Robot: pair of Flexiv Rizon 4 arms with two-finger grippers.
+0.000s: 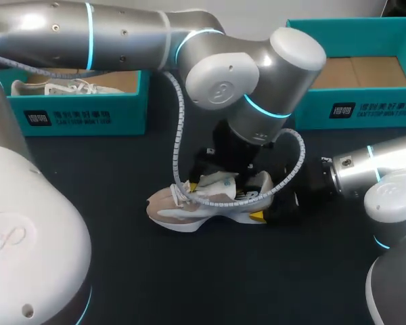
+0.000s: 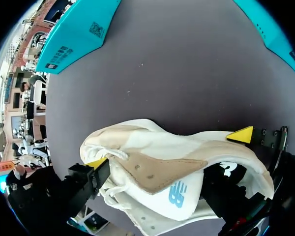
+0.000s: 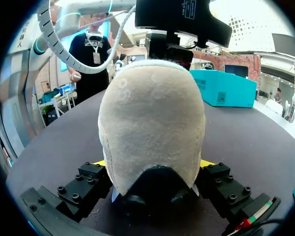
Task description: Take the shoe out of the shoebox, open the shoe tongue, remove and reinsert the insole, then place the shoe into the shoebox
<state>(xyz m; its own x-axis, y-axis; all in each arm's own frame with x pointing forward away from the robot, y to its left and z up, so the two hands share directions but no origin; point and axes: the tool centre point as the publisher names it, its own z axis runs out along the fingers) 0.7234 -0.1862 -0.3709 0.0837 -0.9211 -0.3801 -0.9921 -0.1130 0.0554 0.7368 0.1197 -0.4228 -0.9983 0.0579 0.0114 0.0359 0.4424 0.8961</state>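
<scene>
A beige and white shoe (image 1: 189, 203) lies on the dark table, toe to the left and heel to the right. My right gripper (image 1: 267, 203) comes in from the right and is shut on the heel (image 3: 152, 118); its yellow tips just show on either side. My left arm reaches over from the left, and its gripper (image 1: 224, 172) hangs above the shoe's middle. In the left wrist view the shoe (image 2: 162, 162) lies between the wide-open fingers of the left gripper (image 2: 168, 147), one tip by the laces (image 2: 113, 155) and the other by the heel side.
A teal shoebox (image 1: 81, 112) at the back left holds another white shoe (image 1: 54, 87). A second teal shoebox (image 1: 365, 105) stands at the back right with only brown cardboard inside. Dark tabletop (image 1: 189, 277) stretches in front of the shoe.
</scene>
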